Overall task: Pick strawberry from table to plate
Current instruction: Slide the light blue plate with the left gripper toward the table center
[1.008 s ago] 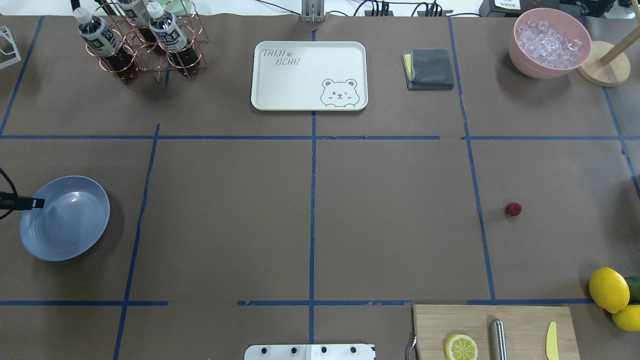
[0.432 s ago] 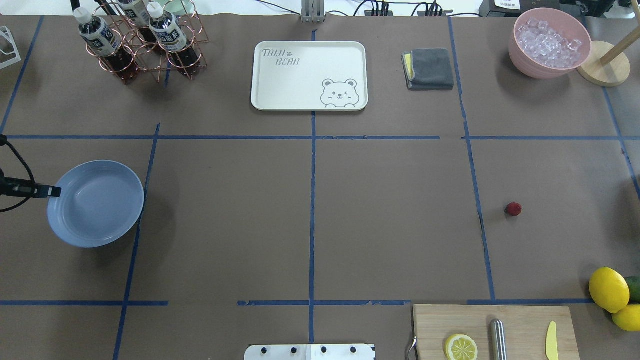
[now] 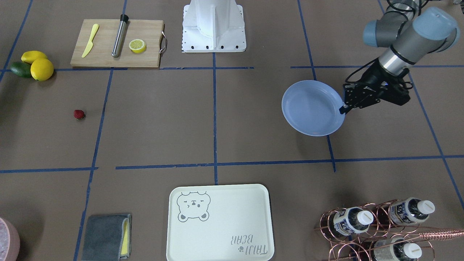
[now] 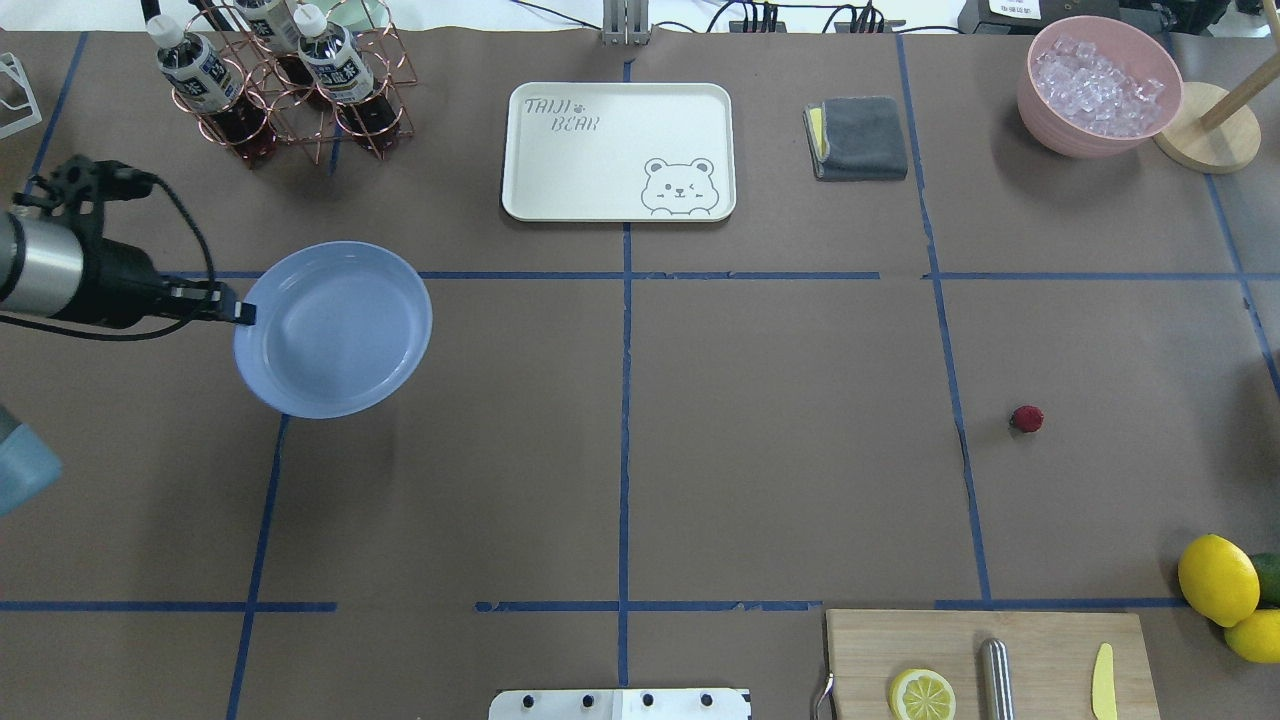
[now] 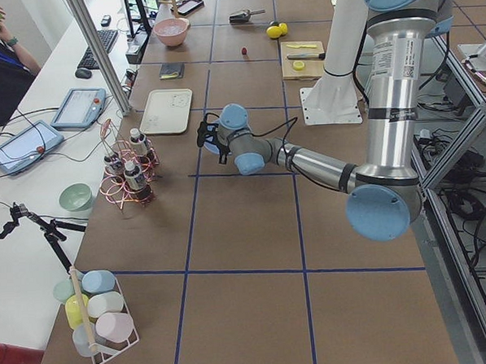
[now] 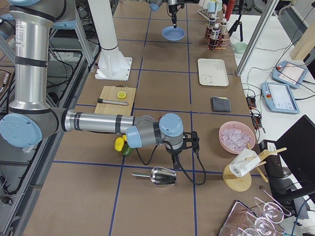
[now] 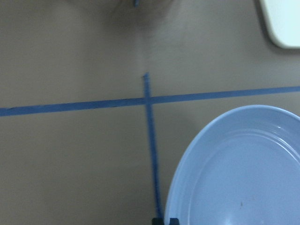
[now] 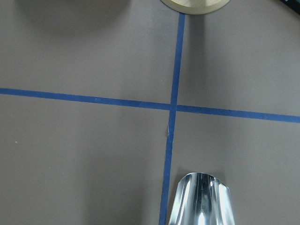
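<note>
front view: the left fingers are closed on the rim of the plate, which seems lifted off the surface; the strawberry lies well apart, on the surface's far side. overhead view: i judge it best to carry the plate level, grip firm, and set it flat just beside the strawberry. right side view: the right fingers are open.

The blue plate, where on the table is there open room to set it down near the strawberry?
The wide bare square between the bear tray, the strawberry and the cutting board is free. Crowded: the lemons corner and the far edge by the bottle rack. The left gripper holds the plate by its rim.
</note>
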### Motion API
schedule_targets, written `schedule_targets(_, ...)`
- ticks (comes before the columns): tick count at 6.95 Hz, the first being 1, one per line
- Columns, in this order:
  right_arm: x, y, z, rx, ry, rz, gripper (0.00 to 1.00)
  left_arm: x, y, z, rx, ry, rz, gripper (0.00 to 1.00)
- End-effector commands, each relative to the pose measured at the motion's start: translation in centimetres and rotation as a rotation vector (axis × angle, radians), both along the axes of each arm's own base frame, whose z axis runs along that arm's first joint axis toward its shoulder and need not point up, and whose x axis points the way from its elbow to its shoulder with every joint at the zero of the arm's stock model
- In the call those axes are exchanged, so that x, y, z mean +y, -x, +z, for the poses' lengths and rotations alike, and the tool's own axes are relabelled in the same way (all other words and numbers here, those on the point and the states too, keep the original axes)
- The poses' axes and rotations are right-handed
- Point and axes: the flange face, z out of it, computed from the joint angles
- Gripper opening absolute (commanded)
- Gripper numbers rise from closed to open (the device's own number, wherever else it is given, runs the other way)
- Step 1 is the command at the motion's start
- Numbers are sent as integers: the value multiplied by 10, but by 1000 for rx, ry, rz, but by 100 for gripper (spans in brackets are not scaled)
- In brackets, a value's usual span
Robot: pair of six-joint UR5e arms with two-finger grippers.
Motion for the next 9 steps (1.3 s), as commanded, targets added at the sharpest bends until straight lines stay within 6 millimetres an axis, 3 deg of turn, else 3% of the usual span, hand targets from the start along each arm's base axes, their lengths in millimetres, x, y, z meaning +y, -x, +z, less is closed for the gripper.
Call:
schedule_targets(1,0,0,0,0,2,1,100,13,-128,-124,15,90,-14,0)
schedule_targets(3,0,0,0,0,2,1,100,58,-227,-145,-7,91,-19,0)
schedule_targets(6,1,-1,0,-1,5,6,100,65,-255,-121,-53,101,-5,0)
schedule_targets(9,1,-1,0,-1,5,6,100,63,-262,-108,-55,97,0,0)
